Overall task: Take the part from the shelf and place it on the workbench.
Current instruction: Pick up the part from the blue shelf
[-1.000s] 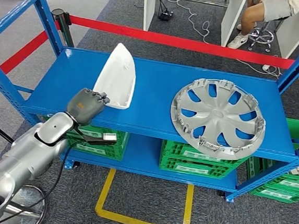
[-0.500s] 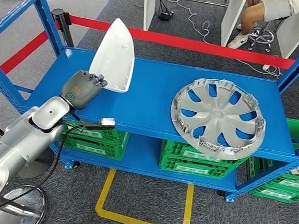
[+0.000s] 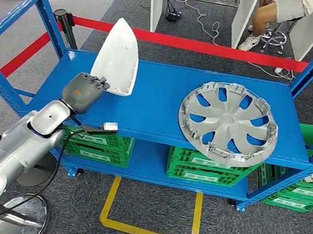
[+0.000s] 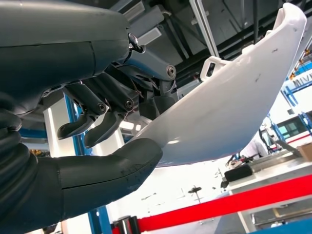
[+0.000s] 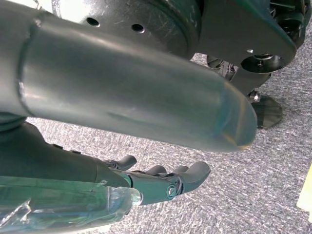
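The left hand [image 3: 83, 91] grips the near edge of the white, pointed, shell-shaped plastic part [image 3: 116, 59], its thumb [image 4: 110, 170] under the smooth outer face and its darker fingers [image 4: 110, 105] on the inner side. The part is tilted up on the far side of the hand, its tip pointing away, over the left end of the blue metal shelf [image 3: 156, 103]. A silver plastic wheel cover [image 3: 228, 123] lies flat on the shelf, well apart to the right. The right hand [image 5: 162, 183] hangs over grey carpet, fingers extended and holding nothing.
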